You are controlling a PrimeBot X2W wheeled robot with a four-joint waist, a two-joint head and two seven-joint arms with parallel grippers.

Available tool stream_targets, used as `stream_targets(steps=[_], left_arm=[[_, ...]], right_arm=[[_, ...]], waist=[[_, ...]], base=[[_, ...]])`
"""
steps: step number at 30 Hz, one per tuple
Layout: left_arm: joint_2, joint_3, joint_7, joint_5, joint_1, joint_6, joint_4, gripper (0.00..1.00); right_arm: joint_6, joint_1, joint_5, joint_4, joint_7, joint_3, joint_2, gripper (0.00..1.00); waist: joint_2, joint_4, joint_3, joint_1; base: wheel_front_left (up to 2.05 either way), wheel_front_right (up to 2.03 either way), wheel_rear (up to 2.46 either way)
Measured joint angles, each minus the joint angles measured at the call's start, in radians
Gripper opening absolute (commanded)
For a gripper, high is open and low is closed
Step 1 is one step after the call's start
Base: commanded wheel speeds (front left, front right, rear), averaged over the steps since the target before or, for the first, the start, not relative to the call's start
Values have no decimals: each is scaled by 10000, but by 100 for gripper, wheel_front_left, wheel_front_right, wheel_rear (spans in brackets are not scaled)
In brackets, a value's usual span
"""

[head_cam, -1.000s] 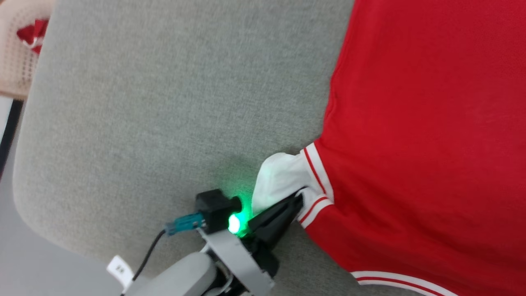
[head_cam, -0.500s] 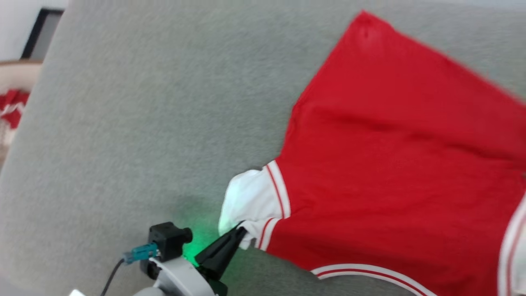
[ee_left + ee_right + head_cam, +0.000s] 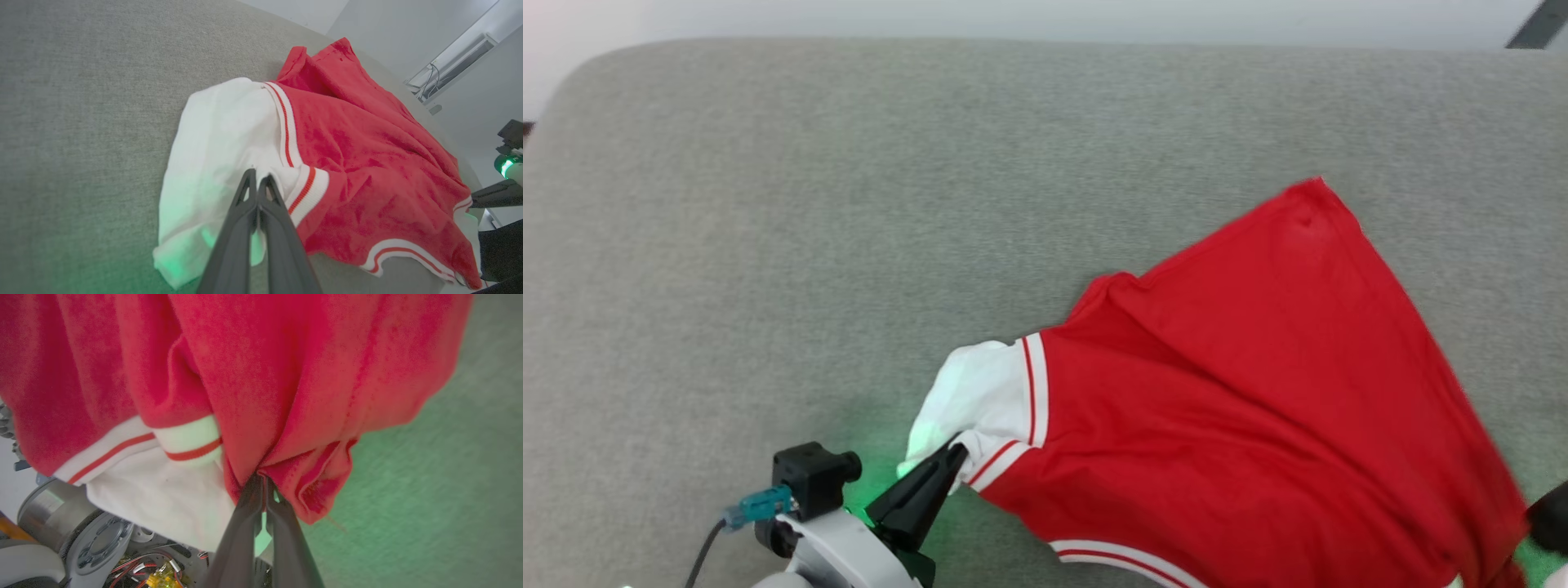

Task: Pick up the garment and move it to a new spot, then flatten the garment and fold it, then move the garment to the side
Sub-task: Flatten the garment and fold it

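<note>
The garment (image 3: pixel 1258 392), a red T-shirt with white sleeves and striped trim, lies partly lifted on the grey padded surface (image 3: pixel 849 204), right of centre in the head view. My left gripper (image 3: pixel 956 452) is at the lower left, shut on the white sleeve (image 3: pixel 220 134) close to its striped seam. In the left wrist view its fingertips (image 3: pixel 257 177) pinch that white cloth. My right gripper (image 3: pixel 261 477) is shut on a bunched fold of red fabric (image 3: pixel 286 375), which hangs over it. A dark part of that gripper (image 3: pixel 1547 518) shows at the head view's lower right edge.
The grey surface has a rounded far-left corner (image 3: pixel 580 73) and a straight far edge with a pale wall behind. A dark bar (image 3: pixel 1539 24) crosses the top right. Parts of my own base (image 3: pixel 94 547) show beneath the hanging garment in the right wrist view.
The head camera has swung, so the whole picture turned and the basket at the left left the frame. The garment's far corner now shows. My left gripper has kept its hold on the sleeve.
</note>
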Motion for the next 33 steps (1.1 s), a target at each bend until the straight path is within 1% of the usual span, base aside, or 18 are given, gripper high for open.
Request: stream_targets(steps=[3,5,6,7,9,11,13,15,18,21,23,25,27,29,33], left_arm=[[38,111,0,58,10,0,4,0],[59,65,0,125,8,0,12,0],[77,31,0,146,5,0,33,0],[79,17,0,146,-1,0,59,0],[82,-4,0,144,-4,0,71,0],[75,19,-2,138,12,0,67,0],[56,31,-2,128,50,0,52,0],[4,21,-2,132,74,0,17,0],[-73,-56,-2,176,83,0,-65,0],[-178,-167,0,276,16,0,-102,0],[-328,-314,-2,324,-124,0,-96,0],[-479,-493,0,337,-303,0,-36,0],[-635,-706,0,391,-520,0,13,0],[-832,-863,0,387,-786,0,58,0],[-1058,-1005,0,368,-1147,0,161,0]], right_arm=[[0,580,-562,-349,102,-217,552,0],[0,705,-1026,-474,159,-449,817,0],[0,738,-1243,-541,130,-596,945,3],[2,778,-1398,-581,36,-779,1093,100],[2,948,-1707,-755,-36,-1185,1210,100],[2,1264,-1783,-1035,-81,-1641,1080,100],[0,1650,-1666,-1369,-159,-2316,991,100],[2,2053,-1325,-1866,-151,-3114,867,100],[0,2400,-848,-2550,84,-4600,667,100],[0,2146,-763,-2815,84,-5960,656,100],[0,1558,-1001,-2761,13,-6387,713,100],[2,816,-1206,-2617,-94,-6322,775,100],[0,20,-1367,-2303,-94,-5931,861,100],[0,-755,-1622,-1935,-35,-5373,851,100],[2,-2630,-1779,-1055,359,-3885,922,100]], waist=[[0,-205,-23,0],[0,-296,-24,0],[-1,-327,-27,0],[0,-343,-42,0],[0,-348,-102,-1],[0,-328,-177,0],[0,-273,-236,0],[0,-185,-275,0],[0,-29,-273,0],[0,150,-192,0],[0,298,-111,0],[-1,460,-14,0],[-1,644,102,0],[0,852,226,0],[0,1201,568,0]], base=[[0,0,0],[0,0,0],[0,0,0],[0,0,0],[0,0,0],[0,0,0],[0,0,0],[0,0,0],[0,0,0],[0,0,0],[0,0,0],[0,0,0],[0,0,0],[0,0,0],[0,0,0]])
